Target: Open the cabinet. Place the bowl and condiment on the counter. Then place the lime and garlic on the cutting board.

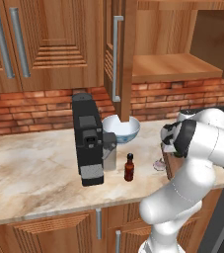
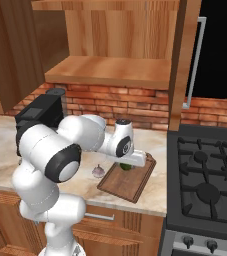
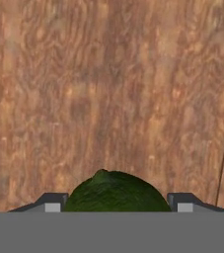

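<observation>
Hand [image 3: 114, 206] low over the cutting board [image 2: 135, 181], fingers set wide either side of the lime [image 3: 114, 193]; grip or release not discernible. Lime sits at the board's back corner. Garlic [image 2: 98, 171] on the bench just left of the board. Lift straight up so the lime doesn't roll.

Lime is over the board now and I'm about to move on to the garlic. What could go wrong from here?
1. The lime sits between the gripper tips above the cutting board; being round, it may roll off once released.
2. The garlic lies on the counter close to the board's edge, so the descending fingers could nudge the board.
3. The open cabinet door hangs near the arm's path.
</observation>
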